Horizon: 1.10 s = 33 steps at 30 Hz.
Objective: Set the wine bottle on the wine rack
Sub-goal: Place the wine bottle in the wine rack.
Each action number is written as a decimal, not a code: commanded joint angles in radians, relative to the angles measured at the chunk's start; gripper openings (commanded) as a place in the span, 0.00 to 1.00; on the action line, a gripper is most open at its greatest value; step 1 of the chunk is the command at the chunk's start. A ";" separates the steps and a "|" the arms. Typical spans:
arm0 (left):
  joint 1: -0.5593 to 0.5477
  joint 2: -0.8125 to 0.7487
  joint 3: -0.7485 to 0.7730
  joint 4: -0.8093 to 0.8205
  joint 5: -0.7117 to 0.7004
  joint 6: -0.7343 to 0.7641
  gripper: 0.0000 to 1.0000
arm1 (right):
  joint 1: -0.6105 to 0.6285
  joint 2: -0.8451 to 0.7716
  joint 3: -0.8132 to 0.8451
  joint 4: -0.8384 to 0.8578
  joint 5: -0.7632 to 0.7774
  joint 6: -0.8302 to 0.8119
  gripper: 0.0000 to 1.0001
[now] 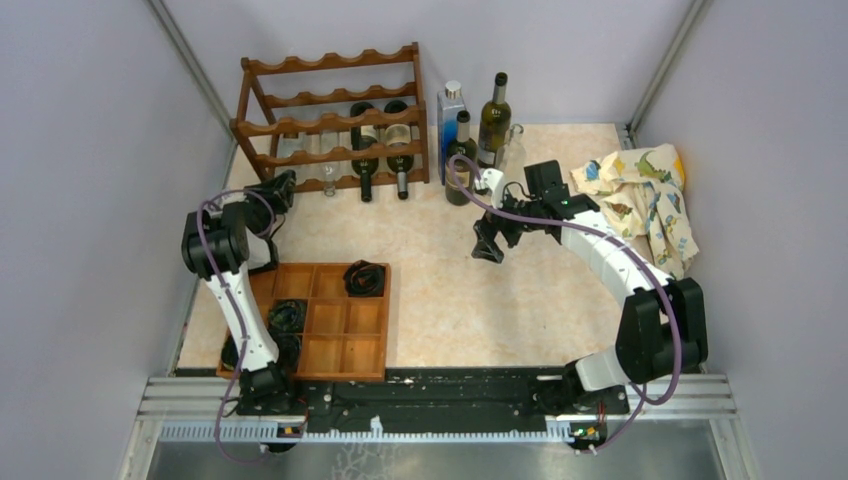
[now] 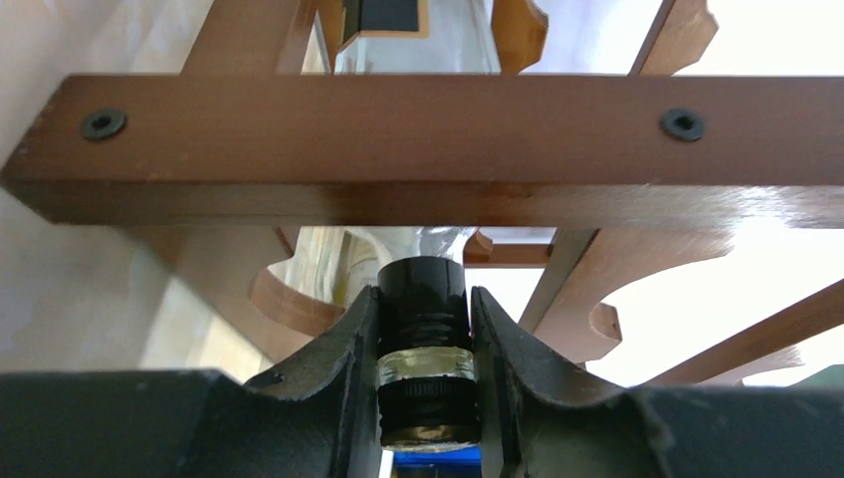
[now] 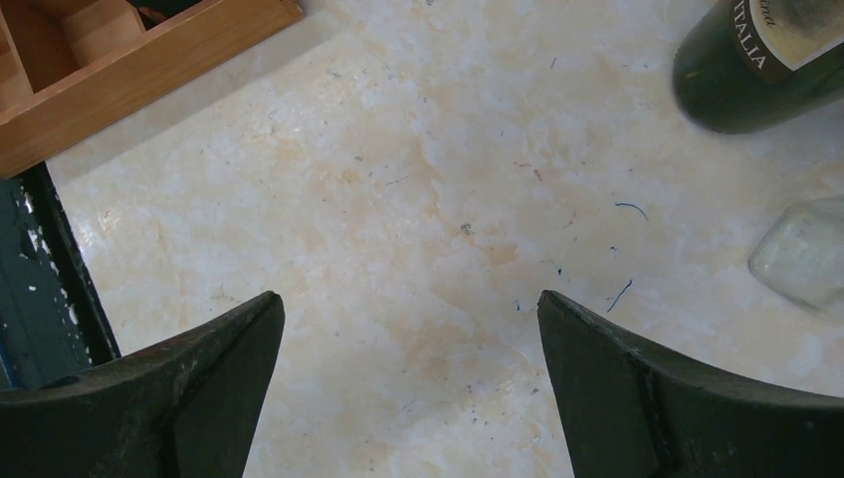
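Note:
The wine rack (image 1: 330, 95) is dark reddish-brown wood with wavy rails and stands at the back left. In the left wrist view its rail (image 2: 418, 139) crosses just above my fingers. My left gripper (image 2: 422, 307) is shut on the neck of a clear glass wine bottle (image 2: 428, 363) with a black cap; the bottle's body reaches in between the rails. From above, the left gripper (image 1: 280, 187) sits at the rack's lower left end and hides that bottle's neck. My right gripper (image 1: 487, 245) hangs open over bare table, nothing between its fingers (image 3: 239, 349).
Two dark bottles (image 1: 383, 150) lie in the rack, a clear neck (image 1: 328, 180) beside them. Several bottles (image 1: 478, 130) stand right of the rack; a green one (image 3: 756, 60) and clear glass (image 3: 801, 249) show near the right gripper. A compartment tray (image 1: 330, 320) lies front left, a patterned cloth (image 1: 640, 195) at right.

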 commanded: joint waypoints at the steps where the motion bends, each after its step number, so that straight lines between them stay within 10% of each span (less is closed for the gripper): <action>1: -0.018 0.008 0.034 0.314 -0.043 0.008 0.04 | -0.006 -0.001 0.053 0.005 -0.015 -0.013 0.96; 6: -0.018 -0.008 0.004 0.256 -0.053 0.023 0.14 | -0.005 -0.003 0.054 0.005 -0.016 -0.012 0.96; 16: -0.019 -0.129 -0.050 -0.045 -0.028 0.073 0.65 | -0.005 -0.012 0.059 0.012 -0.021 -0.005 0.96; 33: -0.018 -0.322 0.012 -0.699 -0.021 0.288 0.64 | -0.006 -0.063 0.017 0.034 -0.028 0.010 0.96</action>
